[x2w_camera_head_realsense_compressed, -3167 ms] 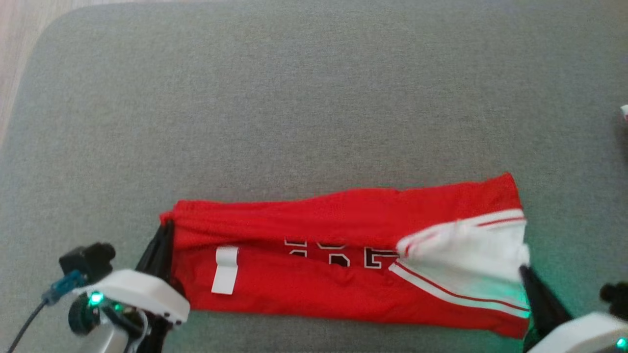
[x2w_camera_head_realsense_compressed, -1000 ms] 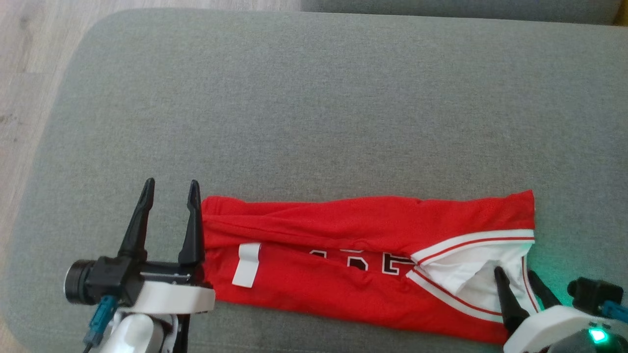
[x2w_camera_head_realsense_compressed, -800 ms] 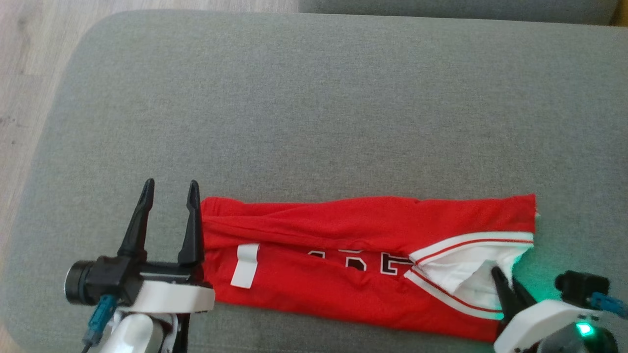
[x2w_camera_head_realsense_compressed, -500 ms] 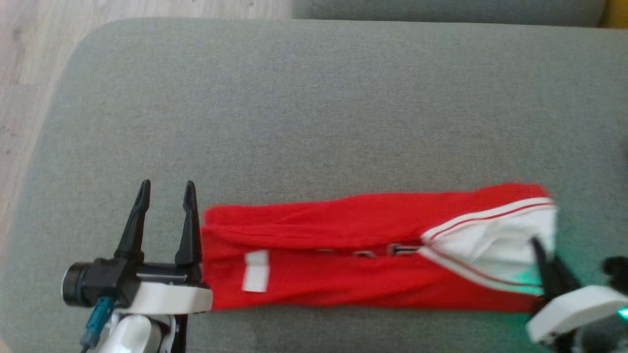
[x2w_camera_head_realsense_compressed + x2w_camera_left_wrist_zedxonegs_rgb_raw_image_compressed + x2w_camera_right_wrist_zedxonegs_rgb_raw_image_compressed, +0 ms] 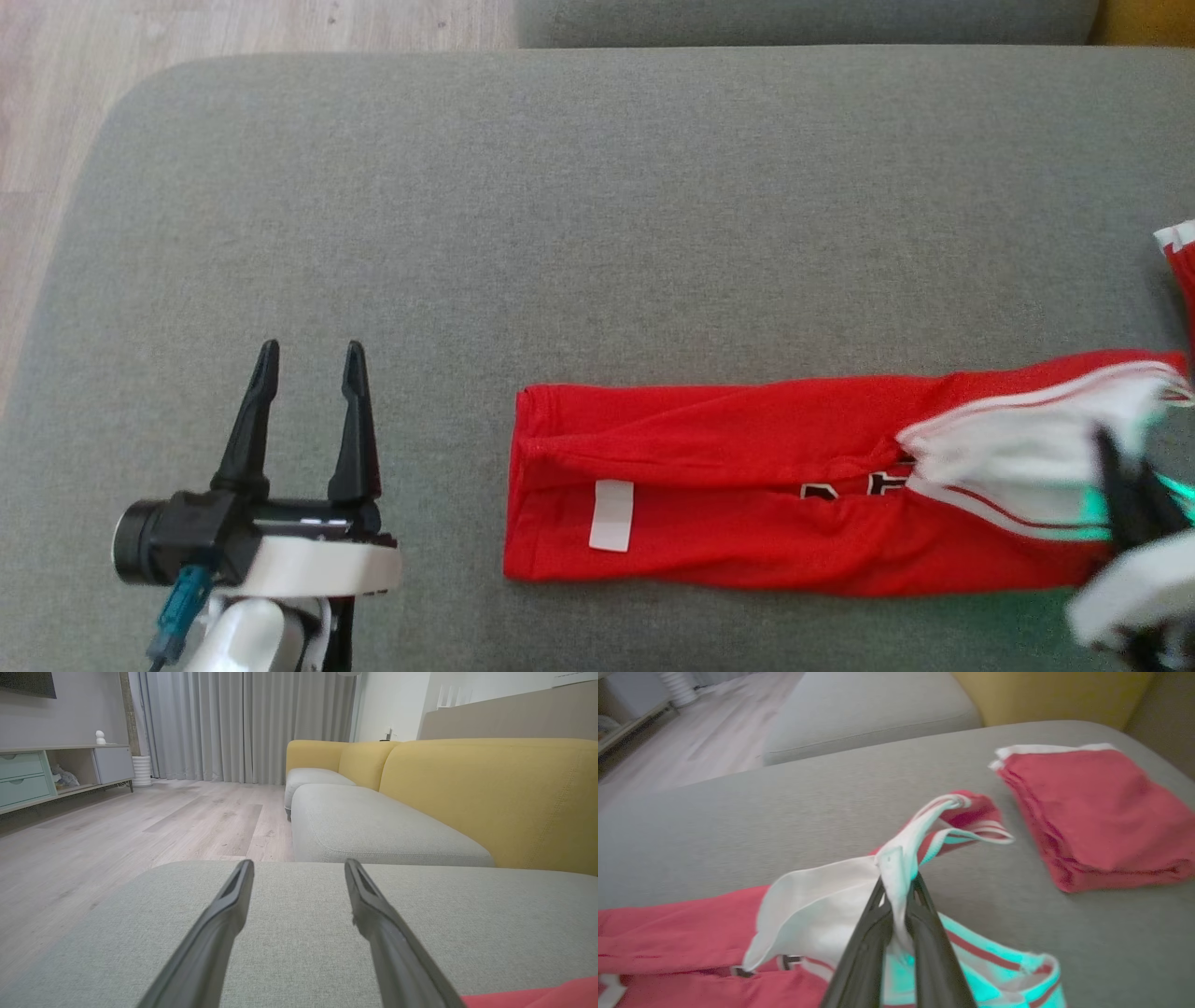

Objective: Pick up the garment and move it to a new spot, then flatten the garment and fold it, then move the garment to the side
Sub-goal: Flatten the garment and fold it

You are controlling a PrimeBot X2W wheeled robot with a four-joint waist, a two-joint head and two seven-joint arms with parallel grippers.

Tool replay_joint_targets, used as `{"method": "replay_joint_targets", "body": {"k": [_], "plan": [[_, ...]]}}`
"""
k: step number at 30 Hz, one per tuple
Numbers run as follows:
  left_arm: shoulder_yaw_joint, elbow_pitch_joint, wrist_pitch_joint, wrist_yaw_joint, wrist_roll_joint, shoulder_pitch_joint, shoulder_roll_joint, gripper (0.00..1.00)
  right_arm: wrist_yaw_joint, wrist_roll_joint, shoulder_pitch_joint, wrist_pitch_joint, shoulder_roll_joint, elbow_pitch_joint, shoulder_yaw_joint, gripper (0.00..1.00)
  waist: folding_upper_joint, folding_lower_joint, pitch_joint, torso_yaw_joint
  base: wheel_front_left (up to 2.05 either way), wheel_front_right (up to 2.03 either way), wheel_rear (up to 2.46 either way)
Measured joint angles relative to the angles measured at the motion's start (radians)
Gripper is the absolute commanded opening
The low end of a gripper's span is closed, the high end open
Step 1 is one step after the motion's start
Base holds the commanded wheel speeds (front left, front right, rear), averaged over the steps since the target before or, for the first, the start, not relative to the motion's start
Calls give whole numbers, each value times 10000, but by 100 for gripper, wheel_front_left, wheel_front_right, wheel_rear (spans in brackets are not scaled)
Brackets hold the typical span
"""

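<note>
- Garment (image 5: 747, 485), a red jersey folded into a long strip, lies across the near part of the grey cushion (image 5: 597, 233). Its white-trimmed end is at the right edge of the head view, and its folded end with the white label (image 5: 611, 515) points toward the middle.
- Right gripper (image 5: 899, 891) is pinched tight on a bunch of the white trim at that right end. The right wrist view shows the cloth drawn up into a small peak between the fingers, while the rest of the strip lies on the cushion.
- The step in hand looks like the move to the side, done as a drag by one end. A low, straight pull along the strip's own length should keep the folds stacked. Lifting high or swinging sideways would likely let the layers slide apart.
- The grip seems to hold only the trim, so the lower layers may lag; a slow pull gives them a chance to follow.
- Folded red pile (image 5: 1097, 812) sits near the held end, to its right. The strip should end up beside the pile, not riding over it.
- Left gripper (image 5: 308, 359) stands empty with its fingers spread over bare cushion, well apart from the label end and out of the strip's path.
</note>
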Motion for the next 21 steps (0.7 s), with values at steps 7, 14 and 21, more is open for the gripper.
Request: {"method": "replay_joint_targets", "body": {"k": [7, 14, 21], "plan": [[-77, 13, 8, -2, -104, -1, -4, 100, 0, 330, -754, 1340, 251, -905, 3081, 0, 0, 0, -108, 64, 0, 0, 0], [-196, 127, 12, -94, -105, -31, -113, 100, 0, 2113, -1496, 809, 395, 754, 5977, 0, 0, 0, -68, 479, 0, 0, 0], [-291, 393, 12, -188, -209, -98, -261, 100, 0, 3607, -2644, -556, 382, 2899, 7925, 0, 0, 0, 41, 967, 0, 0, 0]]}}
